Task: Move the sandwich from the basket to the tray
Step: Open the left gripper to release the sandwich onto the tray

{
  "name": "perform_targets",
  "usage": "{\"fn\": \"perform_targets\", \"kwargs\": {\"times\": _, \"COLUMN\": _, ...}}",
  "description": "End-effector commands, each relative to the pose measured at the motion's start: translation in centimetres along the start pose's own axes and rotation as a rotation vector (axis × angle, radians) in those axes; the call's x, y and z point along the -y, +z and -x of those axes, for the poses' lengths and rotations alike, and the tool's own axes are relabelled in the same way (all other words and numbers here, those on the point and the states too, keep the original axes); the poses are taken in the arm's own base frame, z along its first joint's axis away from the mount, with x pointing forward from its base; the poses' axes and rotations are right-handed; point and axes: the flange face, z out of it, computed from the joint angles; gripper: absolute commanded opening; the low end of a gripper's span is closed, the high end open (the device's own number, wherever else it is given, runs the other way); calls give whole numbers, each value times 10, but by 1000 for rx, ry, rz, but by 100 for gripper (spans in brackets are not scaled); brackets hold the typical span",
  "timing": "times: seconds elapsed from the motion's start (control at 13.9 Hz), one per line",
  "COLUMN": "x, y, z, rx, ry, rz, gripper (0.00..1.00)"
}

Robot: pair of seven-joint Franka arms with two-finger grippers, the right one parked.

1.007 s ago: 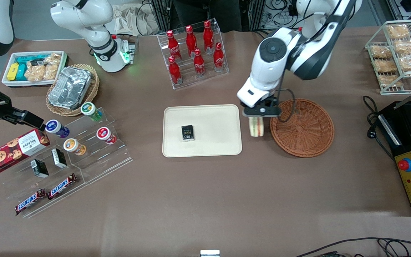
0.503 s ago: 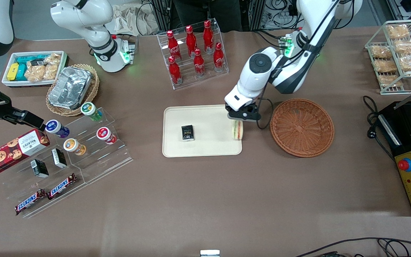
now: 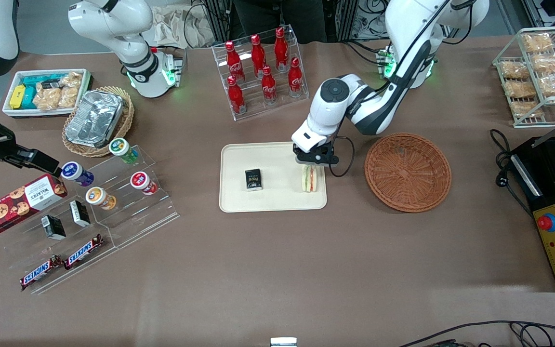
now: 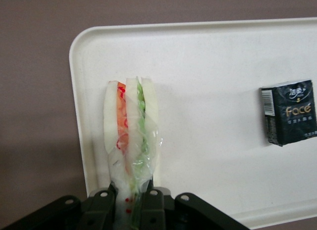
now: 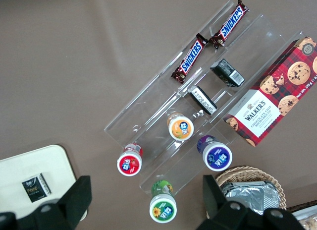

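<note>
My left gripper (image 3: 312,163) hangs over the cream tray (image 3: 277,197), at the tray's end nearest the basket. It is shut on the sandwich (image 3: 309,179), a wrapped white-bread wedge with orange-red and green filling. In the left wrist view the sandwich (image 4: 131,126) sticks out from the gripper (image 4: 130,202) over the tray (image 4: 218,66), close to its rim. The reddish-brown wicker basket (image 3: 407,172) sits beside the tray toward the working arm's end, with nothing in it.
A small black box (image 3: 253,179) lies on the tray, also visible as the black box (image 4: 291,112) in the wrist view. A rack of red bottles (image 3: 261,72) stands farther from the front camera. Acrylic shelves with cups and snacks (image 3: 94,202) lie toward the parked arm's end.
The gripper has carried the sandwich from beside the basket's rim sideways onto the area over the tray. The basket and black box have not moved.
</note>
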Motion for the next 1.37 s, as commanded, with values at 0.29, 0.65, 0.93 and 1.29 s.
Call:
{"fn": "perform_targets", "kwargs": {"times": 0.29, "x": -6, "y": 5, "z": -10, "rx": -43, "ry": -3, "rz": 1, "gripper": 99}}
{"fn": "perform_targets", "kwargs": {"times": 0.65, "x": -6, "y": -61, "z": -32, "rx": -61, "ry": -48, "rz": -72, "gripper": 99}}
{"fn": "perform_targets", "kwargs": {"times": 0.93, "x": 29, "y": -145, "z": -53, "rx": -45, "ry": -126, "rz": -168, "gripper": 99}}
{"fn": "perform_targets", "kwargs": {"times": 1.29, "x": 105, "y": -235, "z": -79, "rx": 65, "ry": -66, "rz": -170, "gripper": 99}}
